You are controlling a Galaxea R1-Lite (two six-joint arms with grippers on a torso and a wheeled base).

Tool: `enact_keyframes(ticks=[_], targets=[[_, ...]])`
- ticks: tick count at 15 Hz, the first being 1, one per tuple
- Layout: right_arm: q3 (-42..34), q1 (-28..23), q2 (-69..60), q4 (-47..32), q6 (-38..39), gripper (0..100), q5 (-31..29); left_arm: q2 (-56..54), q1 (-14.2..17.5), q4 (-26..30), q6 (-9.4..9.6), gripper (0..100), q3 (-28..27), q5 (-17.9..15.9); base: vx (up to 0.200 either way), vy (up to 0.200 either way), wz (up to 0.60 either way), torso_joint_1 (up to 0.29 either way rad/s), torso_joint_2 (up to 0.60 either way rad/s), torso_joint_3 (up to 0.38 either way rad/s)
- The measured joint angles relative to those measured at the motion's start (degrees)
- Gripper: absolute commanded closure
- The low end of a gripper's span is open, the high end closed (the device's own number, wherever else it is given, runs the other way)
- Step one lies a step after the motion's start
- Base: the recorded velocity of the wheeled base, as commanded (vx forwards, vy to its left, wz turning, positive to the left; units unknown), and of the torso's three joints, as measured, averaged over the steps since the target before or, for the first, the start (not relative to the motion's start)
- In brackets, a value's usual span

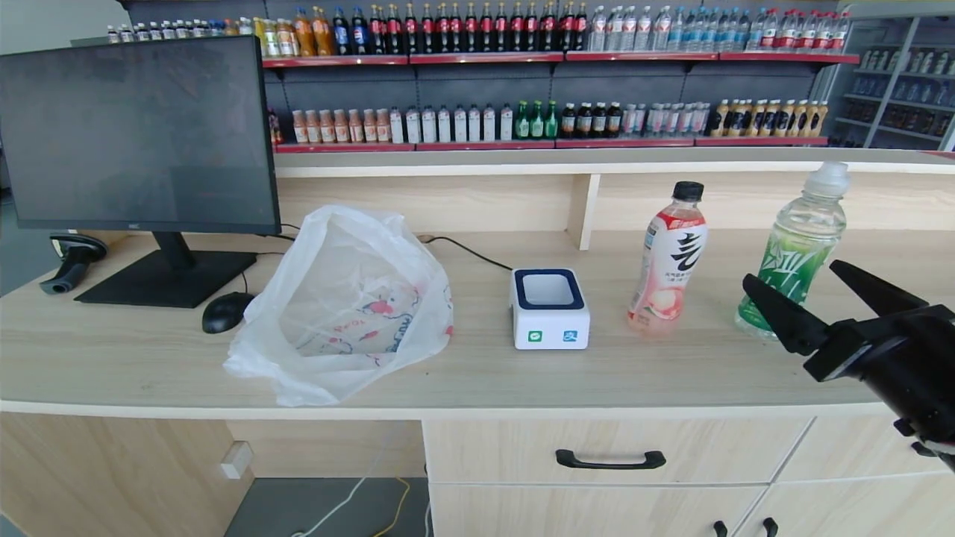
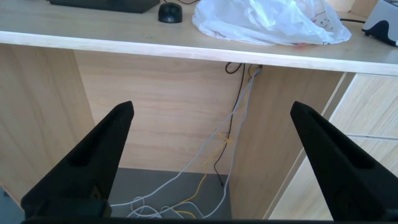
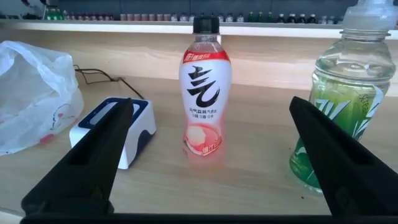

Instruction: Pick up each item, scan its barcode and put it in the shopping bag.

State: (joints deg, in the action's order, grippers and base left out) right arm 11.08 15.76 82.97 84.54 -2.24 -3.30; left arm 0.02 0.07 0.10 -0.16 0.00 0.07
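Jaws of the right gripper [image 1: 791,272] stand apart at the frame's lower right, just before the green bottle [image 1: 798,246]. Centre them on the body, grip below the shoulder, keep it upright. The label's far side is hidden, so it probably needs turning at the scanner [image 1: 550,307].

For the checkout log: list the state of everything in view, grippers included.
Shopping bag, open, slumped on the counter.
Pink bottle, upright, capped.
Green bottle, upright, capped.
Scanner, flat on the counter.
Monitor, screen dark.
Drawer, shut.
Left gripper, open, empty.
Right gripper, open, empty.
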Motion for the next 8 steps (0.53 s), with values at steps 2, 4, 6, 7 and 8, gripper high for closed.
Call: enact_keyframes(ticks=[2, 4, 6, 7, 8], targets=[[1.7, 0.1, 3.1, 0.2, 0.8, 0, 0.4, 0.0, 0.0, 0.0, 0.02, 0, 0.0, 0.0, 0.0, 0.0, 0.0, 0.0, 0.0, 0.0], [3.8, 0.7, 6.4, 0.2, 1.7, 0, 0.3, 0.0, 0.0, 0.0, 0.02, 0, 0.0, 0.0, 0.0, 0.0, 0.0, 0.0, 0.0, 0.0], [4.8, 1.8, 9.0, 0.2, 3.6, 0, 0.1, 0.0, 0.0, 0.0, 0.0, 0, 0.0, 0.0, 0.0, 0.0, 0.0, 0.0, 0.0, 0.0], [4.8, 1.9, 10.1, 0.2, 4.4, 0, 0.0, 0.0, 0.0, 0.0, 0.02, 0, 0.0, 0.0, 0.0, 0.0, 0.0, 0.0, 0.0, 0.0], [4.8, 2.0, 11.0, 0.2, 4.8, 0, 0.0, 0.0, 0.0, 0.0, 0.0, 0, 0.0, 0.0, 0.0, 0.0, 0.0, 0.0, 0.0, 0.0]])
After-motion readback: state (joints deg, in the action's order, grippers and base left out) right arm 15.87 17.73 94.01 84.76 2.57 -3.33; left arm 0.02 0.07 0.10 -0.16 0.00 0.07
